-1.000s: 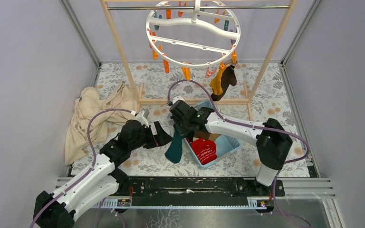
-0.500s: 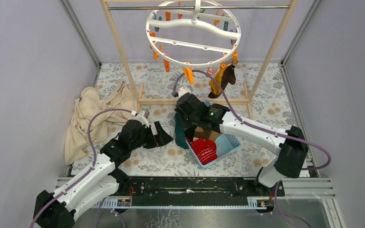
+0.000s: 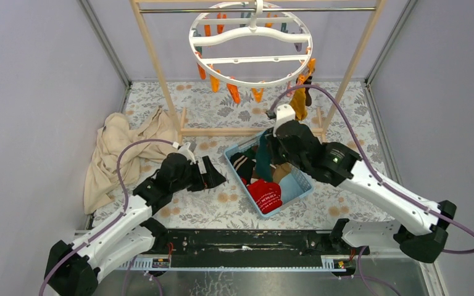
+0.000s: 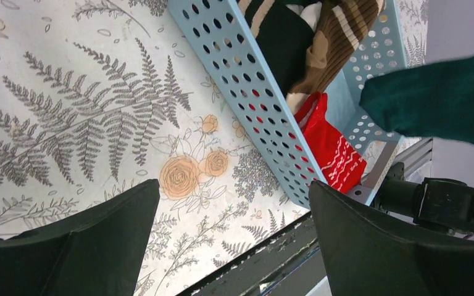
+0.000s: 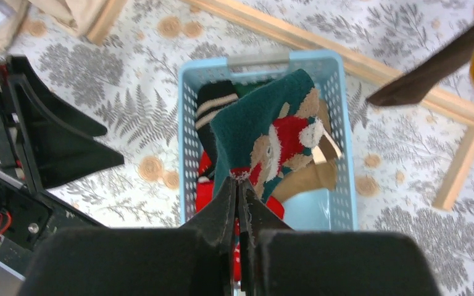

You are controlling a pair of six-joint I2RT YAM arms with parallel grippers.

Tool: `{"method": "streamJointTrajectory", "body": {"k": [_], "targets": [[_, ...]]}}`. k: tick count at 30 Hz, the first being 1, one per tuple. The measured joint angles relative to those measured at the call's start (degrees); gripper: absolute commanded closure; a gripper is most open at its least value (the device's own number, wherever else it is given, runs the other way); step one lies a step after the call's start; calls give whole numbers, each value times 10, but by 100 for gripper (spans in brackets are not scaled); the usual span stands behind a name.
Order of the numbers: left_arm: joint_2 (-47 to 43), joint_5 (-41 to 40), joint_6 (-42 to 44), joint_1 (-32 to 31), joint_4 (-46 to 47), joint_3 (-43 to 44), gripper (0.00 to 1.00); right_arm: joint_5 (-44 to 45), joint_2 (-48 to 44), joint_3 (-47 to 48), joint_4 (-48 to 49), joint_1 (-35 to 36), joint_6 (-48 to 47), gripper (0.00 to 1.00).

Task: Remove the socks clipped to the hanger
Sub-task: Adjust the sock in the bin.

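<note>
The white round hanger (image 3: 251, 46) hangs from the rack's top rail, with orange clips dangling from it. A mustard sock (image 3: 298, 106) and a brown sock (image 3: 308, 94) are clipped at its right edge. My right gripper (image 5: 239, 182) is shut on the edge of a dark green sock (image 5: 253, 129) with a Santa pattern. That sock dangles over the light blue basket (image 5: 259, 61), which holds a red sock (image 3: 265, 194), a black-and-white striped sock (image 3: 242, 165) and a brown one. My left gripper (image 4: 234, 185) is open and holds nothing. It sits low over the floral tabletop, left of the basket (image 4: 253, 92).
A large beige cloth (image 3: 114, 154) lies crumpled at the left. The wooden rack frame (image 3: 154, 61) stands at the back, its base bar (image 3: 216, 131) on the table just behind the basket. Grey walls close in both sides.
My right arm has swung right and back with the dark green sock, from the basket's left side to over it. The hanger has turned. The left arm has stayed put.
</note>
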Motion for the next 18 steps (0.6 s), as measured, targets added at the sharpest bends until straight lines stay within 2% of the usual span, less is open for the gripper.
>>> {"method": "streamJointTrajectory", "body": {"k": [6,11,16,18], "targets": [[99,-3,19,0,10,76,1,15,-65,-93,-24,-1,19,100],[200,-18,48,0,30,172,1,15,-92,-183,-34,-1,43,100],[290,-24,68,0,59,234,1,15,-120,-251,-33,-1,66,98],[324,-23,71,0,76,247,6,14,-127,-268,-30,-1,74,95]]}}
